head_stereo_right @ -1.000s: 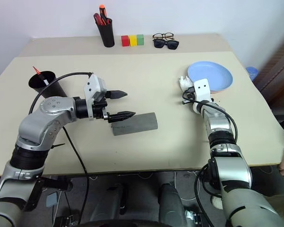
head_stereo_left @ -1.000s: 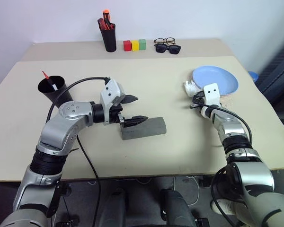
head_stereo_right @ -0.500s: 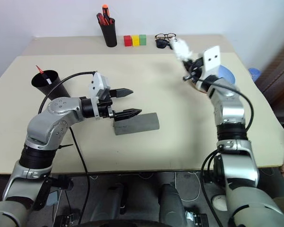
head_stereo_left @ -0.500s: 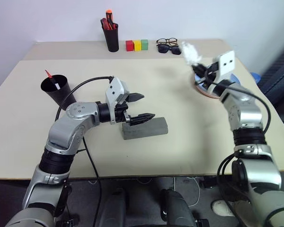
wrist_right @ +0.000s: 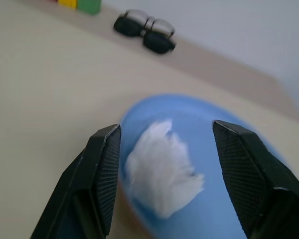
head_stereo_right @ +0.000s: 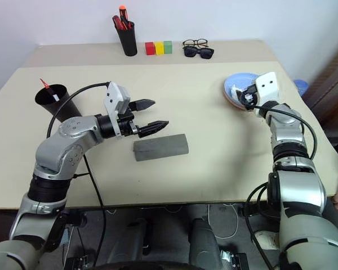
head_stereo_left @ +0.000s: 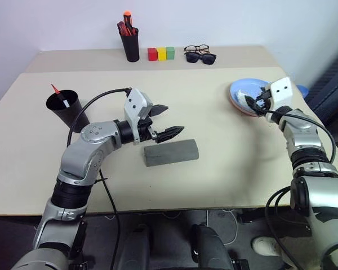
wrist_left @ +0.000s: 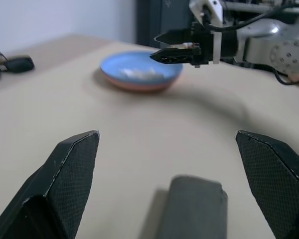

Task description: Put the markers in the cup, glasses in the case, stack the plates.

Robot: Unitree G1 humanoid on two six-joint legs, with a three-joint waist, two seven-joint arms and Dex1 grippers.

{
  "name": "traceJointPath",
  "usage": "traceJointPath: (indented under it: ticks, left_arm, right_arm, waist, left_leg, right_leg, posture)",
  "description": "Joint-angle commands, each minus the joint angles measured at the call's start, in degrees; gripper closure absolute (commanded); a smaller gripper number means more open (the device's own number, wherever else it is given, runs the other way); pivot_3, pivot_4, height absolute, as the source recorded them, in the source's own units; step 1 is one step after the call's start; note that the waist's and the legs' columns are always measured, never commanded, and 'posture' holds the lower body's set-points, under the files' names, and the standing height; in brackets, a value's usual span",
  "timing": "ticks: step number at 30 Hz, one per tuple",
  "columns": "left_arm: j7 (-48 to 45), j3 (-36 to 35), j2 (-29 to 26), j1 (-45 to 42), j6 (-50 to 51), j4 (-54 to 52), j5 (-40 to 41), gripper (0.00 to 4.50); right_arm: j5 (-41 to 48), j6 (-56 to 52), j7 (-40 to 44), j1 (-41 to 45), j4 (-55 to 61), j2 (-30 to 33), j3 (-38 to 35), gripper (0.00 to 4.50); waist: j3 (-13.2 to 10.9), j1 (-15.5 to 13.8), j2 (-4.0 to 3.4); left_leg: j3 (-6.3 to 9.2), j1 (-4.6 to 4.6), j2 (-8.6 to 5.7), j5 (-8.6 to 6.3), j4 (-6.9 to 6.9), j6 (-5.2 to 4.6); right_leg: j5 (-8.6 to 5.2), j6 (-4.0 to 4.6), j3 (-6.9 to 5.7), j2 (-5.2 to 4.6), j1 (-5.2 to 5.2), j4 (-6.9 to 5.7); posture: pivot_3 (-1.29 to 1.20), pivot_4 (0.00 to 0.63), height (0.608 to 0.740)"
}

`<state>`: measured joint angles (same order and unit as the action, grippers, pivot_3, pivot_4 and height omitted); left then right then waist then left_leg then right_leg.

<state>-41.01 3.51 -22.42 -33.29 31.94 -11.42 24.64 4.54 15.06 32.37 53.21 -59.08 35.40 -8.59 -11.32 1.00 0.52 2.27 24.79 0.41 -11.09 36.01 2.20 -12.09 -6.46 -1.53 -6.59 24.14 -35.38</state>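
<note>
Blue plate (head_stereo_left: 249, 95) sits stacked on the pink plate (wrist_left: 139, 85) at the desk's (head_stereo_left: 225, 169) right side, with a white crumpled wad (wrist_right: 162, 169) lying in it. Right gripper (wrist_right: 164, 164) hovers just over the wad, jaws spread, holding nothing. Left gripper (head_stereo_left: 164, 120) hangs above the grey case (head_stereo_left: 170, 152), jaws spread wide and empty; the case lies closed mid-desk. Cup (head_stereo_left: 66, 109) stands at the left with a marker (head_stereo_left: 58, 95) leaning inside. Two pairs of glasses (head_stereo_left: 199, 54) lie at the far edge near the coloured blocks (head_stereo_left: 160, 53); the wire-framed pair is the one behind.

Handling, by judgement: plates are light, stiff, slick plastic, so pinch the rim. The case is rigid and hinged; take it across the short side. Glasses are fragile; take them at the bridge or a temple, gently.
</note>
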Motion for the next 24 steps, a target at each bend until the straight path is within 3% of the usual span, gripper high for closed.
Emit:
traceJointPath:
  ticks: [1, 5, 10, 17, 24]
  left_arm:
    - [4.2, -0.6, 1.5, 1.3, -5.3, -0.5, -3.6, 0.0]
    - [5.5, 0.5, 1.4, 5.7, -6.6, -1.1, -5.8, 0.0]
    - [4.2, -2.3, 0.2, 13.6, -6.4, -5.1, -3.0, 0.0]
    - [4.2, -8.6, -2.4, 27.5, -10.3, -13.4, -1.2, 0.0]
    - [5.6, -10.6, -3.2, 35.4, -13.9, -15.4, -2.3, 0.0]
  right_arm:
    - [5.9, -3.3, 4.9, -5.7, 14.0, 2.1, -3.5, 1.44]
    - [14.9, -16.9, 9.6, -23.0, 41.3, 3.1, -6.0, 1.44]
    - [20.9, -28.2, 9.3, -45.3, 65.8, 3.8, -10.1, 1.44]
    - [27.4, -35.0, 8.5, -64.5, 81.6, 2.2, -19.6, 1.44]
    - [25.3, -32.4, 5.8, -69.5, 82.7, -0.1, -22.0, 1.44]
  waist:
    - [0.0, -0.2, 0.01]
    - [0.0, -0.6, 0.03]
    - [0.0, -0.4, 0.01]
    - [0.1, -0.3, -0.05]
    - [0.1, -0.5, -0.03]
  left_leg:
    - [0.0, 0.0, 0.0, 0.0, 0.0, 0.0]
    - [0.0, -0.05, 0.0, -0.02, 0.0, -0.04]
    - [-0.07, -0.22, 0.02, -0.08, 0.02, -0.1]
    - [-0.26, -0.5, 0.23, -0.15, 0.02, -0.09]
    - [-0.37, -0.43, 0.26, -0.29, 0.07, 0.04]
  right_leg:
    - [0.0, 0.0, 0.0, 0.0, -0.01, 0.0]
    - [-0.02, -0.05, -0.02, -0.01, -0.11, 0.04]
    - [-0.14, 0.15, 0.0, -0.04, -0.23, 0.03]
    - [-0.25, 0.1, 0.0, -0.03, -0.47, 0.25]
    - [-0.26, 0.11, 0.0, -0.11, -0.49, 0.51]
  posture:
    - [0.0, 0.15, 0.74]
    - [0.0, 0.15, 0.74]
    - [0.0, 0.15, 0.74]
    - [0.0, 0.15, 0.74]
    - [0.0, 0.15, 0.74]
